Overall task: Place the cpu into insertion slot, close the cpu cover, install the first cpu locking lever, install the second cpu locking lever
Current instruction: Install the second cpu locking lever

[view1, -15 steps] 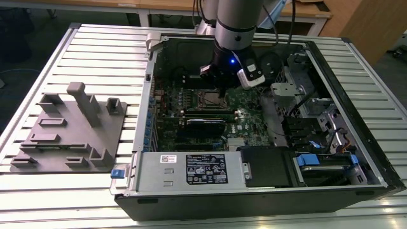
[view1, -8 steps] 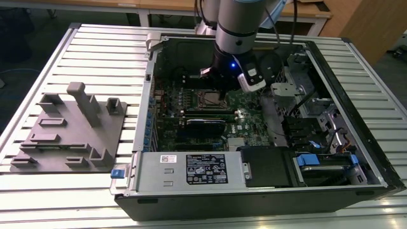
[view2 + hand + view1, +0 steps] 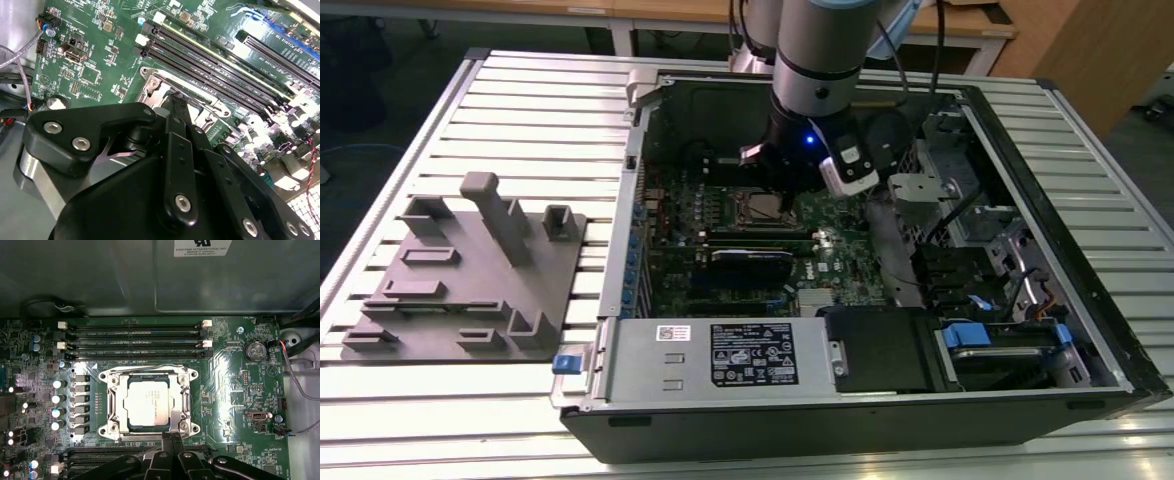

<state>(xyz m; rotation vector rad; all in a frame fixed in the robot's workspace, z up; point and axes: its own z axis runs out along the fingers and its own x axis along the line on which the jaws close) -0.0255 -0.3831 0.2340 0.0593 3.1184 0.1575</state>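
The cpu (image 3: 150,403), silver-grey and square, lies flat in the insertion slot, whose pin field is hidden beneath it. The cpu cover (image 3: 116,402), a metal frame with a square window, lies down around the chip. A thin lever wire (image 3: 150,371) runs along one side of the frame. In the first wrist view my gripper (image 3: 173,436) has its two black fingers pressed together at the edge of the cover, opposite that wire. The second wrist view shows the gripper (image 3: 172,102) low over the socket frame (image 3: 154,84). In the exterior view the gripper (image 3: 777,186) hangs just above the socket (image 3: 767,208).
Long black memory slots (image 3: 135,337) lie beside the socket. A row of capacitors (image 3: 59,400) and a coin cell (image 3: 255,349) flank it. The open computer case (image 3: 1067,230) walls in the board, with a power supply (image 3: 720,350) at the front. A grey fixture (image 3: 467,270) sits at the exterior view's left.
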